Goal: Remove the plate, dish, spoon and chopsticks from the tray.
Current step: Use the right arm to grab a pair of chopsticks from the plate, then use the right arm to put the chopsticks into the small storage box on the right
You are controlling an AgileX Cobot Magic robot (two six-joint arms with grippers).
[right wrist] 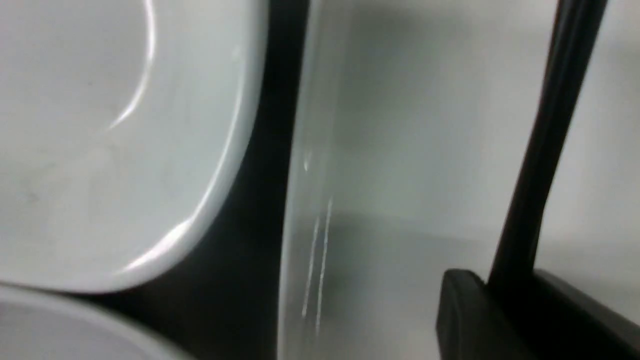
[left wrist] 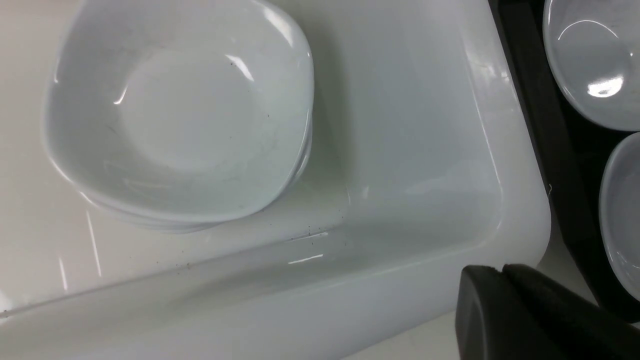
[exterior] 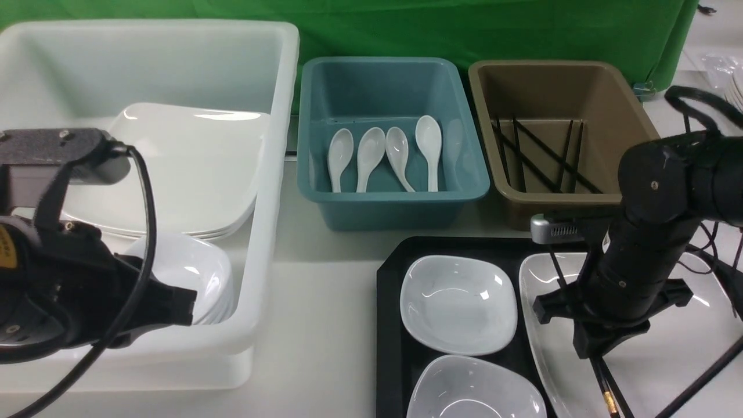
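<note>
Chopsticks (exterior: 602,380) lay on the plate (exterior: 691,348) at the right side of the tray (exterior: 389,325), long axis running near to far, gold-banded end nearest the robot; the right tool (exterior: 589,348) stood directly over them, jaws crosswise and pinched on the sticks; the brown bin (exterior: 557,145) lay beyond, roughly along that axis; the left tool (left wrist: 502,280), closed and empty, hung well apart over the white bin (exterior: 278,174).

Nothing legible so far, all three views checked. Only candidate is a yellow sticker (exterior: 4,247) on the left arm (exterior: 69,290) in the front view. It's cut off at the frame edge, w/ a dark mark on it, and no letters or nos. can be made out.
</note>
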